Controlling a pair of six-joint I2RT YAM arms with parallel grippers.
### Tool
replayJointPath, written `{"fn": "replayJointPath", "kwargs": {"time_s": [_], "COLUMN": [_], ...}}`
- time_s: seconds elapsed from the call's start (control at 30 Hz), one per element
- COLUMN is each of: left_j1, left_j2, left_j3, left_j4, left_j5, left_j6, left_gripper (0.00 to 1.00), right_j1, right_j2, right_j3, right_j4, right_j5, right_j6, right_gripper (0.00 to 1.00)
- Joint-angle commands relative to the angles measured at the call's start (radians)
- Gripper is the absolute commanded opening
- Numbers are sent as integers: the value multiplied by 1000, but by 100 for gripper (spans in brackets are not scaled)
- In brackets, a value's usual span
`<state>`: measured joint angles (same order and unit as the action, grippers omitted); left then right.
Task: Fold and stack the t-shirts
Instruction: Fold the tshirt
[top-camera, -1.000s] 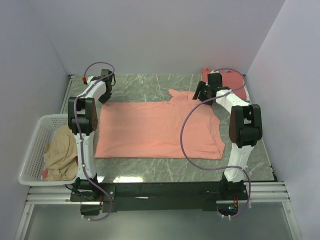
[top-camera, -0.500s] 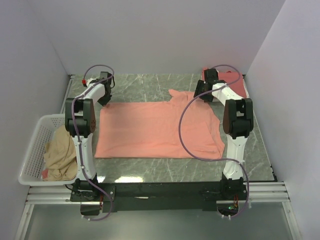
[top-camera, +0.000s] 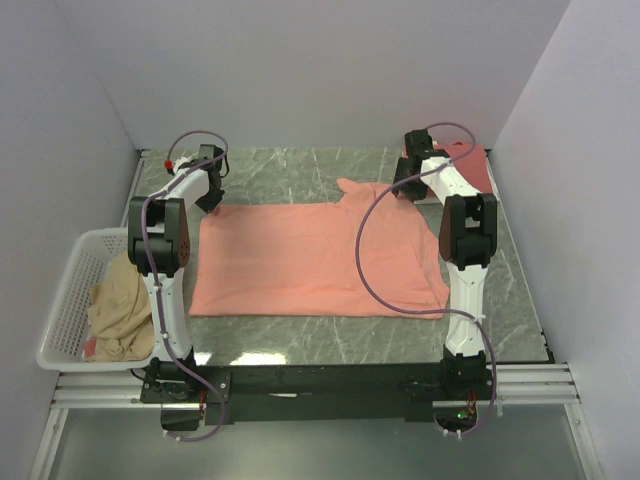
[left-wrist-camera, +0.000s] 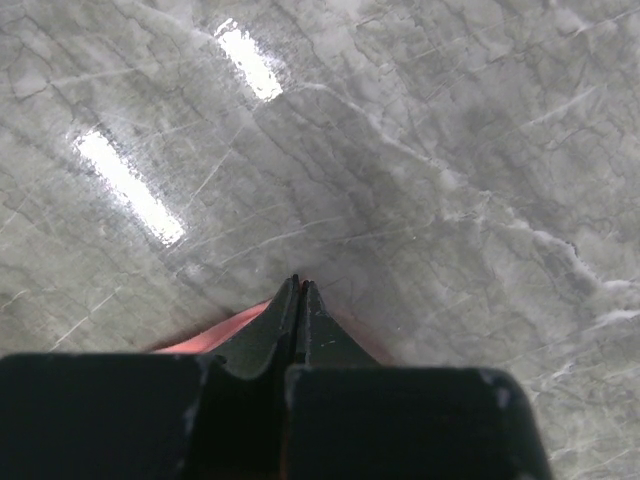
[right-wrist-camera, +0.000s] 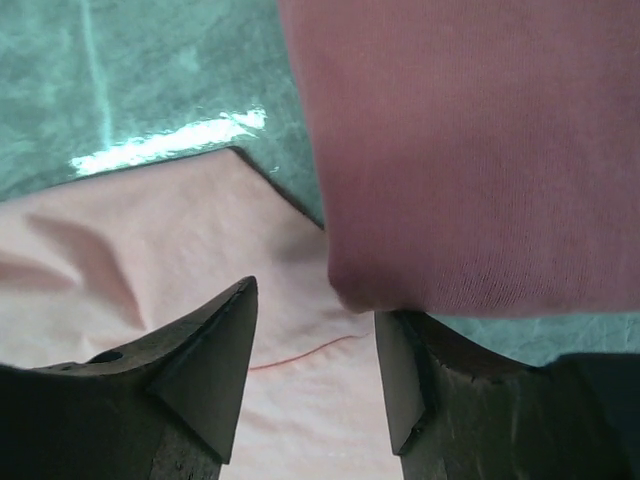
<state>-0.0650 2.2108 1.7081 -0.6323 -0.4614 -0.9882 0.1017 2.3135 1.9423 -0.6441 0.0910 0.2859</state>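
A salmon t-shirt (top-camera: 320, 260) lies spread flat on the marble table. My left gripper (top-camera: 208, 198) is at its far left corner, shut on the cloth edge; the left wrist view shows the closed fingertips (left-wrist-camera: 298, 288) with salmon cloth (left-wrist-camera: 215, 335) under them. My right gripper (top-camera: 406, 188) is open over the shirt's far right sleeve (right-wrist-camera: 150, 230), its right finger (right-wrist-camera: 400, 390) beside the edge of a folded red t-shirt (right-wrist-camera: 470, 150). That red shirt (top-camera: 472, 165) lies at the far right corner.
A white basket (top-camera: 60, 300) hangs off the table's left edge and holds a tan garment (top-camera: 120, 310). Pale walls close in the back and both sides. Bare marble (top-camera: 300, 170) shows behind the salmon shirt.
My right gripper has come down beside the folded red shirt. My left gripper has shifted slightly, still on the shirt's corner.
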Motion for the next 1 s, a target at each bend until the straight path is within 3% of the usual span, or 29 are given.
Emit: {"fn": "replayJointPath", "kwargs": {"time_s": [0.0, 0.17, 0.4, 0.73, 0.97], "left_j1": [1, 1, 1, 1, 1], "left_j2": [-48, -49, -57, -89, -131], "left_j3": [-18, -24, -27, -45, -67], "left_j4": [8, 11, 11, 19, 35], "left_j5": [32, 36, 38, 46, 56], "left_j6": [10, 6, 8, 14, 17], "left_gripper": [1, 1, 1, 1, 1], "right_j1": [6, 7, 7, 4, 6], "right_j2": [41, 87, 34, -149, -269], "right_j3": [73, 109, 53, -138, -281], "right_j4": [-81, -134, -78, 125, 250], "right_j5": [39, 23, 7, 30, 44], "right_j6": [-24, -22, -17, 24, 45], "right_gripper": [57, 51, 42, 10, 6]}}
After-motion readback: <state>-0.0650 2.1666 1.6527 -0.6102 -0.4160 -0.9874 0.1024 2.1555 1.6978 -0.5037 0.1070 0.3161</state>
